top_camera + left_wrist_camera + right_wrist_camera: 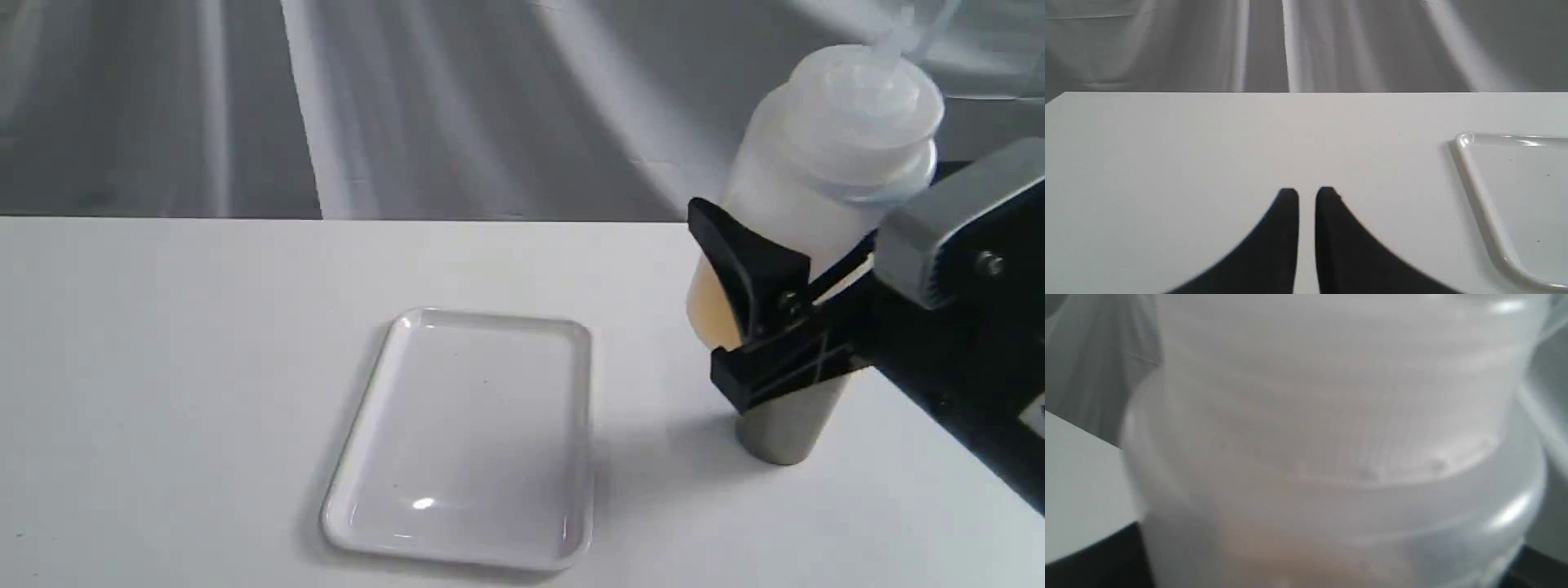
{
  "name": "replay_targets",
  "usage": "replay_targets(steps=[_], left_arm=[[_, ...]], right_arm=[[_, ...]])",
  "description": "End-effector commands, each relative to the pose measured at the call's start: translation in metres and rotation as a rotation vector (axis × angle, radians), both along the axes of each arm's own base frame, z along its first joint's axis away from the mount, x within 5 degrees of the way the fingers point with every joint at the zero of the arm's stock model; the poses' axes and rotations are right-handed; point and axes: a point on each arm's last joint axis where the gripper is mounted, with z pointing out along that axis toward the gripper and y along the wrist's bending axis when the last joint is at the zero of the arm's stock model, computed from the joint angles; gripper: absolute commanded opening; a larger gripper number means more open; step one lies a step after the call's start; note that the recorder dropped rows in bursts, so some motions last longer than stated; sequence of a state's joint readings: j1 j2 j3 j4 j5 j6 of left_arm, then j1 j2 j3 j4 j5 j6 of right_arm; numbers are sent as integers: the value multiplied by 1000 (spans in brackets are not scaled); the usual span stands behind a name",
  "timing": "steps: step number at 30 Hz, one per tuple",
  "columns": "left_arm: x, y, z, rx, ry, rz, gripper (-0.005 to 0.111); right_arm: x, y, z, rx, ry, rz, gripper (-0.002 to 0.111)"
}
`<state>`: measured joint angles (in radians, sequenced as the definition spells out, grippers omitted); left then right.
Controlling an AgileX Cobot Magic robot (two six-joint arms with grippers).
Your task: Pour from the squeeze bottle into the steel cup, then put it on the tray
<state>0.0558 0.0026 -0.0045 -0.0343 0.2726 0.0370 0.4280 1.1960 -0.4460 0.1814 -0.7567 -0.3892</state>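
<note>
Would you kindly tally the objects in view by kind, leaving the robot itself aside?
Bottles: 1, the translucent white plastic squeeze bottle
Cups: 1, the brushed stainless steel cup
Trays: 1, the flat glossy white rectangular tray
Total: 3

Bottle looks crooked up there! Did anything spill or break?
Nothing looks spilled or broken. The squeeze bottle leans because the right gripper holds it off the table, nozzle up, close by the upright steel cup. Its amber liquid sits at the bottom. No drips show on the table or tray.
</note>
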Motion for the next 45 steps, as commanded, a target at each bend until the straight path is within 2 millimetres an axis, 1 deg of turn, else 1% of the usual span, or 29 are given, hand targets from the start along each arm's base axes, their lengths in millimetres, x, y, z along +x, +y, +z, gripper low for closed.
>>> replay_targets(steps=[1, 7, 9, 12, 15, 18, 23, 27, 30, 31, 34, 37, 40, 45], left_arm=[[0, 0, -1, -2, -5, -2, 8], [0, 0, -1, -1, -5, -2, 8], [0, 0, -1, -1, -5, -2, 8], [0, 0, -1, -1, -5, -2, 8], [0, 0, -1, -1, -5, -2, 8], [0, 0, -1, -3, -5, -1, 8], [0, 0, -1, -3, -5, -1, 8], [0, 0, -1, -3, -5, -1, 8], [0, 0, -1, 0, -5, -2, 8], [0, 0, -1, 0, -5, -2, 8], [0, 0, -1, 0, -5, -2, 8], [0, 0, -1, 0, -5, -2, 8], [0, 0, -1, 0, -5, -2, 8], [0, 0, -1, -6, -5, -1, 8]], right_arm=[[-8, -7, 12, -9, -43, -36, 0], [-16, -23, 16, -58, 14, -164, 0], [-19, -25, 17, -101, 19, -178, 0], [-22, -26, 18, -169, 19, -176, 0], [-23, -26, 21, -169, 25, -172, 0], [-21, -22, 28, -182, 20, -140, 0], [-17, -10, 54, -210, -25, -39, 0], [-14, -2, 80, -145, -44, 42, 0], [-10, -5, 94, -75, 15, 72, 0], [-9, -7, 97, -83, 23, 75, 0], [-6, -15, 106, -37, 85, 51, 0], [-3, -22, 107, -37, 139, 1, 0], [-2, -26, 103, -99, 177, -48, 0], [0, -39, 96, -183, 233, -188, 0]])
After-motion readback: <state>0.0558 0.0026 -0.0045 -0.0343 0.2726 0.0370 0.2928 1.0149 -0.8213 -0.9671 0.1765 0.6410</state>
